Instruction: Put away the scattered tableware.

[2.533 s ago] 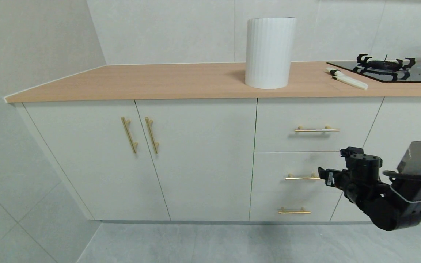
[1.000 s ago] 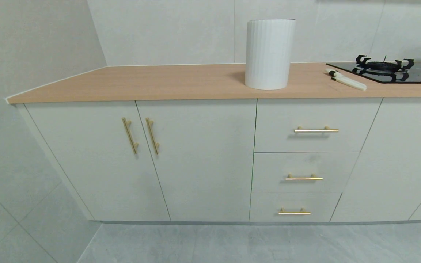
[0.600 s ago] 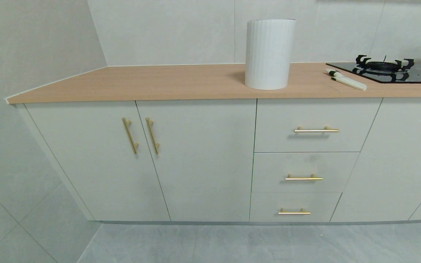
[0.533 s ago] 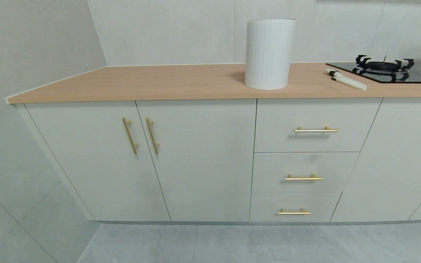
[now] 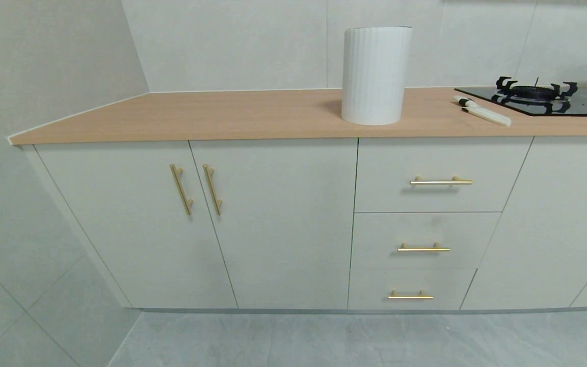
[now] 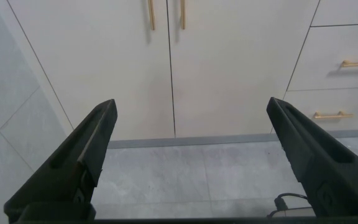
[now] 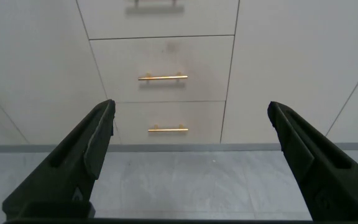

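One item of tableware is left out, as I judge it. The tabletop (image 5: pixel 222 114) carries the white ribbed container (image 5: pixel 374 76), upright near the front edge. A white utensil (image 5: pixel 483 111) lies flat to the right of the container, well apart from it. I take the container for the likely store. Its inside is hidden, so I cannot tell what is already put away.

No pickup has begun. The left gripper (image 6: pixel 191 106) and right gripper (image 7: pixel 191 106) hang released and empty, well below the container, facing the cabinet fronts.

Other things:
- Two cabinet doors (image 5: pixel 196 224), below and left of the container.
- Three closed drawers (image 5: pixel 426 204), directly below it.
- A gas hob (image 5: pixel 543 97), right of the container, just beyond the utensil.

Expected obstruction: the hob's raised grates near the utensil may crowd a grasp.
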Robot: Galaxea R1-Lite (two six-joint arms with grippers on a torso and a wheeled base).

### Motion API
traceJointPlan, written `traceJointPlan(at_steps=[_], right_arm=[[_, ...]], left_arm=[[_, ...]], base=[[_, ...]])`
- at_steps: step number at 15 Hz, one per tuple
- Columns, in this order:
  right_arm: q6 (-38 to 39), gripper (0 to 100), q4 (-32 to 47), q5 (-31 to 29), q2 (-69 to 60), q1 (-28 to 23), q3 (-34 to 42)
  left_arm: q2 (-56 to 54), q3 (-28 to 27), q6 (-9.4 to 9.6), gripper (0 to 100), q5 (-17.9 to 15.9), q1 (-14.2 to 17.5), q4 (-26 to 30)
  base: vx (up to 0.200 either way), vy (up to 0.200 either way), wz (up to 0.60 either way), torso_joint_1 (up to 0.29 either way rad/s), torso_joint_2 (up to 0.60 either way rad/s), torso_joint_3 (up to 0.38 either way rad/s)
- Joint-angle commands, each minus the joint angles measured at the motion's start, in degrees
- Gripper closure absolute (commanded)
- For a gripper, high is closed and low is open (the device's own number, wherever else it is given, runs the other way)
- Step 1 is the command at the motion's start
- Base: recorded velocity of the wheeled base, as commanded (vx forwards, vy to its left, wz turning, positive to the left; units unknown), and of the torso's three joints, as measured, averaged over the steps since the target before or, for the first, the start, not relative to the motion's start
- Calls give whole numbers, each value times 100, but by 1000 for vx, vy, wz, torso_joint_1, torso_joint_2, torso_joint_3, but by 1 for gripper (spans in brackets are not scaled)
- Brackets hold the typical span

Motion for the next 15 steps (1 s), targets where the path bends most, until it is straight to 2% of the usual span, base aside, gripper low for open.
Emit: traceJointPlan(at_steps=[1, 6, 8, 13, 15], right_arm=[[-3, 0, 7, -4, 16, -7, 0], [-3, 0, 7, -4, 16, 1, 0], [6, 0, 7, -13, 16, 1, 0], [-12, 0, 7, -4, 25, 1, 0], [-12, 0, 7, -4, 25, 1, 0]], left_arm=[[2, 1, 2, 0, 1, -1, -1], [2, 1, 2, 0, 1, -1, -1], [2, 1, 81, 0, 1, -1, 8], [2, 1, 46, 0, 1, -1, 8], [2, 1, 46, 0, 1, -1, 8]], base=[[0, 0, 0, 0, 0, 0], [0, 0, 0, 0, 0, 0], [0, 0, 0, 0, 0, 0], [0, 0, 0, 0, 0, 0], [200, 0, 0, -2, 2, 7]])
